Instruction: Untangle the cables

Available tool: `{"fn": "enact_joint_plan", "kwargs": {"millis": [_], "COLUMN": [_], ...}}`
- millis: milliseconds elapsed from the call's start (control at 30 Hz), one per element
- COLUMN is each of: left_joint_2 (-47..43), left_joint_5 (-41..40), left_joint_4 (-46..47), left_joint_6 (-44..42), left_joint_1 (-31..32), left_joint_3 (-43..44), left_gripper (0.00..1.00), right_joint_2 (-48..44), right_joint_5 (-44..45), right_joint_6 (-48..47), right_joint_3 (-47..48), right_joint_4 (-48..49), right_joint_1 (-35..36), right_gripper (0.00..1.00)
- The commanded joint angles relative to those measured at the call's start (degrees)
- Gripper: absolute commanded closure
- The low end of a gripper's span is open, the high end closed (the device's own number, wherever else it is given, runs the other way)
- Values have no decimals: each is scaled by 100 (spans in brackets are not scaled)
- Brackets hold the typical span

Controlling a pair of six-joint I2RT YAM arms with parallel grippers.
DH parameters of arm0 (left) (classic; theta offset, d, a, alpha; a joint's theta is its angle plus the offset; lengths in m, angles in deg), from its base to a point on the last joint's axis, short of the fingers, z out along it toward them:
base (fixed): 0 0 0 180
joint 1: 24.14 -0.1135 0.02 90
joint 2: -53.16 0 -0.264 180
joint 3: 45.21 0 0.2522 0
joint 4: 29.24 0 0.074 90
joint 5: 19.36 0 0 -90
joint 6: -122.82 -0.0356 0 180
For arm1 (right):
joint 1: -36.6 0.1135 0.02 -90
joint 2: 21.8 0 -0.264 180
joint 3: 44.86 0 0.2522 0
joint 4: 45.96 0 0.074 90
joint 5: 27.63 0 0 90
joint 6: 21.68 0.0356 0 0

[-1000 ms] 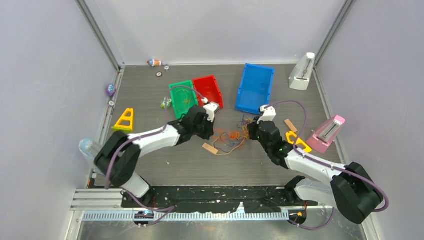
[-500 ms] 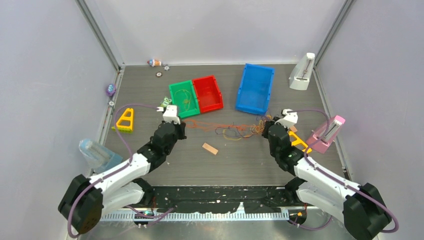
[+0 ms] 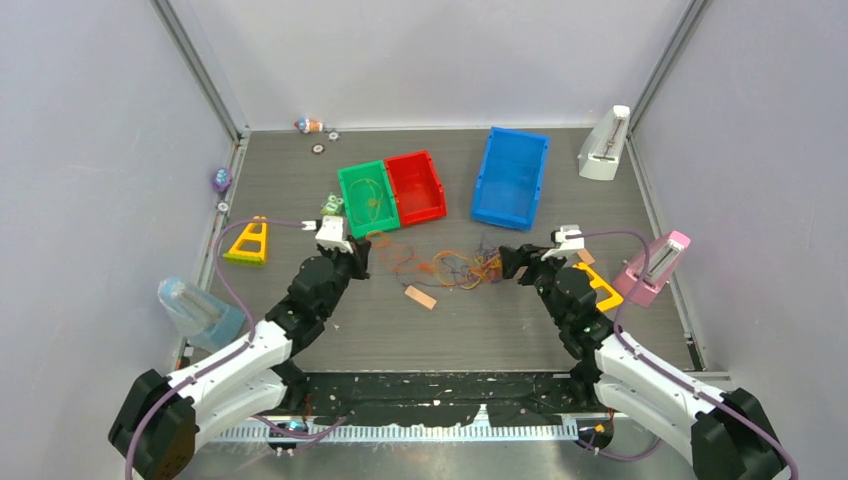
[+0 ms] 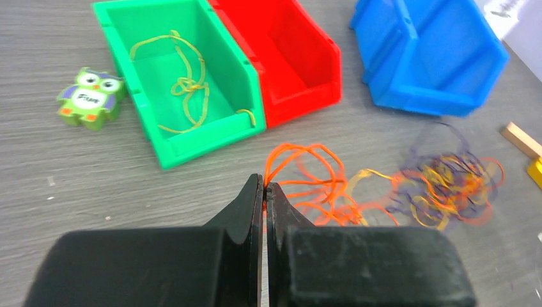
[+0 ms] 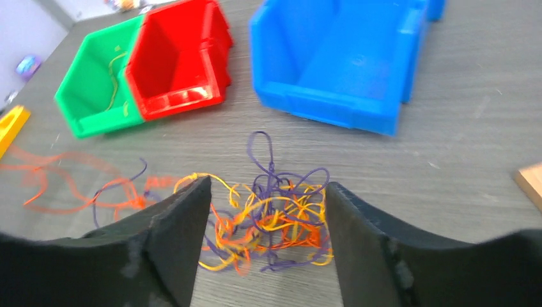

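1. The left gripper (image 4: 264, 184) stayed clamped on a thin orange-red cable (image 4: 307, 153).
2. The right gripper (image 5: 267, 187) had just been opened, and the knotted yellow, orange-red and purple cables (image 3: 470, 268) were dropped slack on the grey table (image 3: 300, 180) between the arms.
3. Untangling was judged unfinished.

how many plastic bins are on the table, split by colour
green open plastic bin: 1
red open plastic bin: 1
blue open plastic bin: 1
total: 3
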Motion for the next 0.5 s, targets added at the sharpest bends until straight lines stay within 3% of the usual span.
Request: {"fn": "enact_joint_plan", "kwargs": {"millis": [0,133,267,467], "left_joint_2": [205,154,-118,-311], "left_joint_5": [1086,1974,2463,3123], "left_joint_4": [551,591,-238,-1471], "left_joint_6": [-371,-190,38,129], "left_joint_1": [-35,-35,-39,-29], "left_joint_3": [242,383,831,1706], "left_gripper": [100,100,100,100], "right_joint_2": [177,429,989,1888], "right_joint_5": [-1210,-2327,-3271,-3398], "right_joint_6": [-532,-735,-816,-1067], "right_joint_3": [77,104,317,857], "right_joint_4": [1010,1431,1821,1534], "right_joint_1": [44,91,222,671], "right_gripper": [23,12,10,5]}}
